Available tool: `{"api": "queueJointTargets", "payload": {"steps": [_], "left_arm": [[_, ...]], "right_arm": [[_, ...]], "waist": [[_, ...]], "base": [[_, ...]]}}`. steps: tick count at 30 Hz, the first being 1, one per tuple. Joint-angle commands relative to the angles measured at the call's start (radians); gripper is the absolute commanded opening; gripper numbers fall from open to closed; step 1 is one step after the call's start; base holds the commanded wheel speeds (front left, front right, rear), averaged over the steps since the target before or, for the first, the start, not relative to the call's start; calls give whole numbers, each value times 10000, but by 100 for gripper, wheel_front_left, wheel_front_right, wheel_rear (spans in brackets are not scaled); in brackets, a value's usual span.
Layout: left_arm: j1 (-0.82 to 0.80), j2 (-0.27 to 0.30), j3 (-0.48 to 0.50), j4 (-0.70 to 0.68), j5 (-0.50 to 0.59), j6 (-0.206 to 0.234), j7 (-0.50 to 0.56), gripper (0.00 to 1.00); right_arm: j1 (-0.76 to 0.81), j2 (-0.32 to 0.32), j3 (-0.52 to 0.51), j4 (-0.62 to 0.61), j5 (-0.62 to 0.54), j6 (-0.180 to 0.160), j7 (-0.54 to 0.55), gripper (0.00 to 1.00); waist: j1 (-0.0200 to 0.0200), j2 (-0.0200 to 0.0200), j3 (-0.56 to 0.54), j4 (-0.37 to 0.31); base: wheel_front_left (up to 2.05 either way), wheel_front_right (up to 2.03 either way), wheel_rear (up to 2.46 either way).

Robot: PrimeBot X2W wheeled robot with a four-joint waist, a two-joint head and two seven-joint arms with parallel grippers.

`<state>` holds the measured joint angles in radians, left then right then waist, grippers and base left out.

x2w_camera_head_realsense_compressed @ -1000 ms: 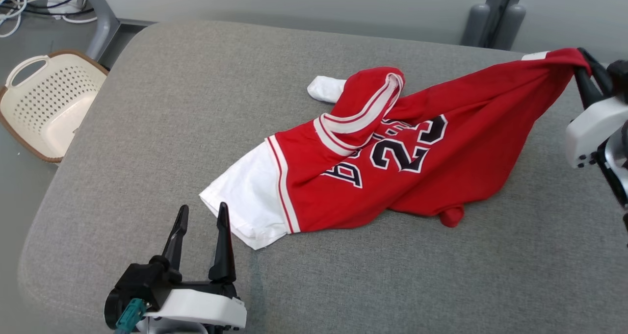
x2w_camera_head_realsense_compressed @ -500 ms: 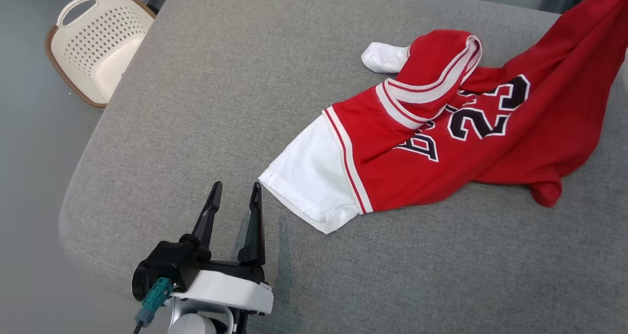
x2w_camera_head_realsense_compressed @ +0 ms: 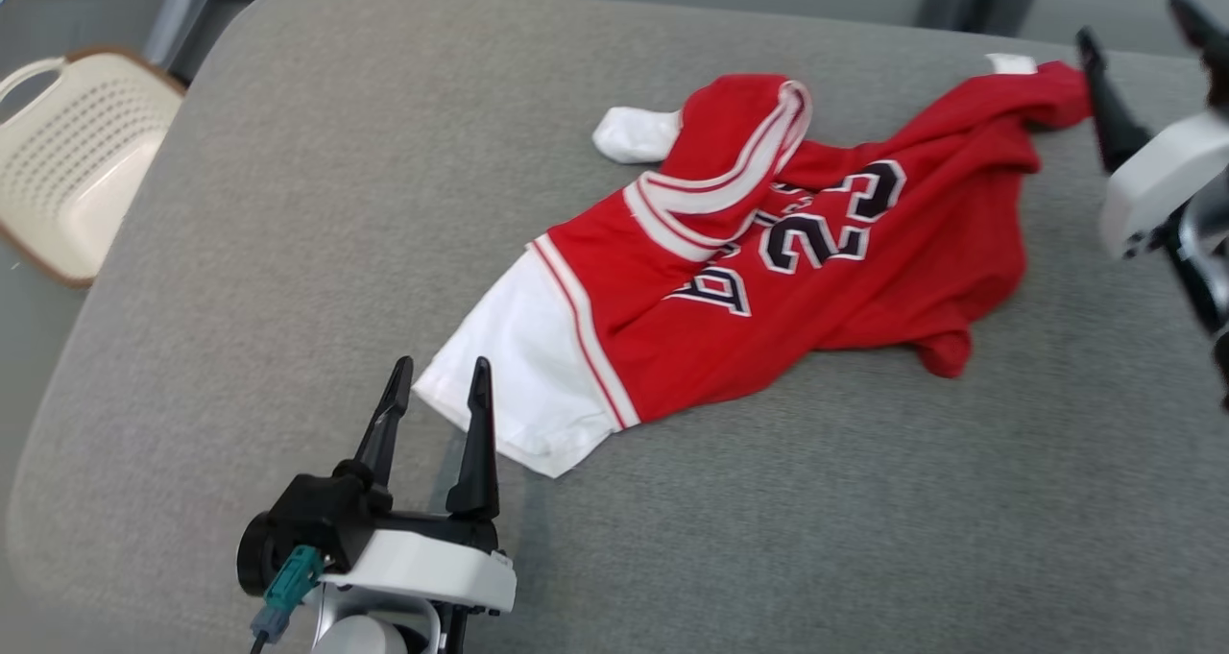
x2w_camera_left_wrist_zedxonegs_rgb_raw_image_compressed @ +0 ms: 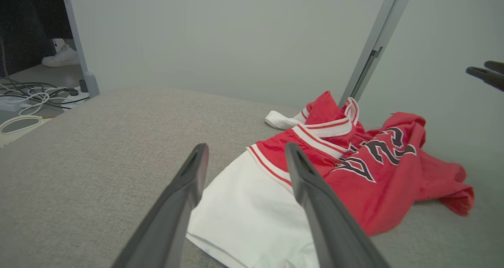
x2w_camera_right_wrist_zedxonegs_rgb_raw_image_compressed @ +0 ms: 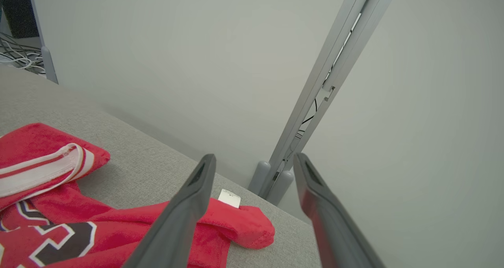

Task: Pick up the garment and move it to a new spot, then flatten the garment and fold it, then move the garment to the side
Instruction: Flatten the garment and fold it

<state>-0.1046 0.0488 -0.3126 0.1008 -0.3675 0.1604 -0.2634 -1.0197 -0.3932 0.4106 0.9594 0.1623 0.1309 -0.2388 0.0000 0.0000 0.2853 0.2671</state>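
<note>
The garment [x2w_camera_head_realsense_compressed: 768,279] is a red jersey with white sleeves and a black number 23, lying crumpled on the grey padded surface [x2w_camera_head_realsense_compressed: 384,155]. Its white sleeve reaches toward my left gripper [x2w_camera_head_realsense_compressed: 440,371], which stands open just short of the sleeve's edge with nothing between its fingers. In the left wrist view the sleeve of the garment [x2w_camera_left_wrist_zedxonegs_rgb_raw_image_compressed: 252,205] lies beyond that left gripper [x2w_camera_left_wrist_zedxonegs_rgb_raw_image_compressed: 246,150]. At the far right my right gripper [x2w_camera_head_realsense_compressed: 1131,20] is open and empty, raised just past the jersey's red corner. The right wrist view shows that corner of the garment [x2w_camera_right_wrist_zedxonegs_rgb_raw_image_compressed: 252,224] with a white tag below the right gripper [x2w_camera_right_wrist_zedxonegs_rgb_raw_image_compressed: 255,158].
A cream perforated basket [x2w_camera_head_realsense_compressed: 67,155] stands on the floor off the surface's left edge. A grey post [x2w_camera_right_wrist_zedxonegs_rgb_raw_image_compressed: 327,91] rises behind the far right corner against a pale wall. Cables [x2w_camera_left_wrist_zedxonegs_rgb_raw_image_compressed: 31,95] lie on the floor at the far left.
My right gripper has opened and let go of the jersey's red corner, which has dropped onto the surface. The head camera shifted between frames. The left gripper stays open by the sleeve.
</note>
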Motion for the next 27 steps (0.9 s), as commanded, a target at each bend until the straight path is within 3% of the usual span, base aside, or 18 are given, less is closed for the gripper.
{"api": "queueJointTargets", "payload": {"steps": [1,6,14,25,27], "left_arm": [[144,40,118,55,104,-44,-12,100],[338,39,372,141,278,-178,-13,100],[447,40,432,215,315,-247,-13,100],[113,39,315,162,273,-174,-13,100],[98,35,326,149,255,-160,-13,100]], "right_arm": [[431,144,133,-173,276,-1,-117,100],[2081,591,539,-1124,1333,-2,-231,100],[4481,1118,1173,-2022,2182,-2,-247,100],[4100,1304,1752,-1427,1930,-2,59,100],[3908,1259,1826,-1269,1882,-2,24,45]], "waist": [[0,0,-480,-644],[0,0,-892,-1345],[0,0,-793,-1347],[0,0,-227,-771],[0,0,-169,-693]], "base": [[0,0,0],[0,0,0],[0,0,0],[0,0,0],[0,0,0]]}}
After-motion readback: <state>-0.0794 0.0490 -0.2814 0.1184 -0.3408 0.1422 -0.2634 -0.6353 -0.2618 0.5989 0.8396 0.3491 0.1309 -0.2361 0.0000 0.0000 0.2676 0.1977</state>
